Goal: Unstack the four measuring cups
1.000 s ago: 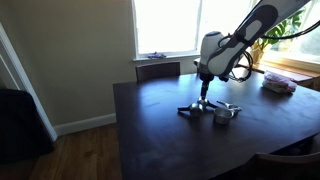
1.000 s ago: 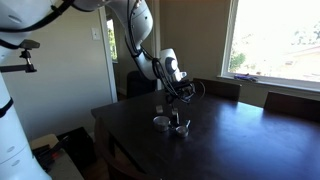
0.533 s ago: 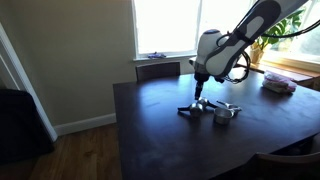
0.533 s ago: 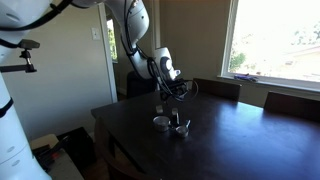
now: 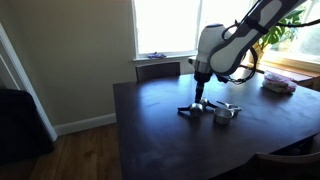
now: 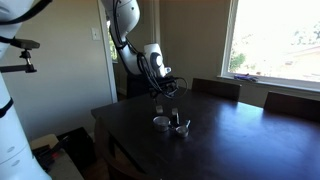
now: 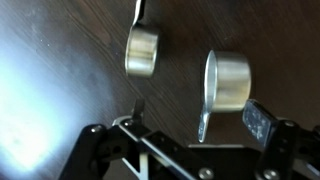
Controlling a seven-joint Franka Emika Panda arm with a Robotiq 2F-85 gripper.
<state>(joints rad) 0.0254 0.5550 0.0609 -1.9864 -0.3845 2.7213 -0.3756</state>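
The dark table (image 5: 160, 135) carries silver measuring cups (image 7: 144, 50), two of them lying apart.

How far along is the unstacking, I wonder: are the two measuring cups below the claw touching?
Apart. The wrist view shows dark table between the smaller cup and the larger cup.

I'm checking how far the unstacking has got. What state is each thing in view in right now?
Gripper: open, holding nothing, hovering over the cups.
Farther measuring cup: on the table, clear of the other cup, not held.
Nearer measuring cup: on the table, separate, handle pointing toward the gripper; cannot tell whether more cups are nested inside.
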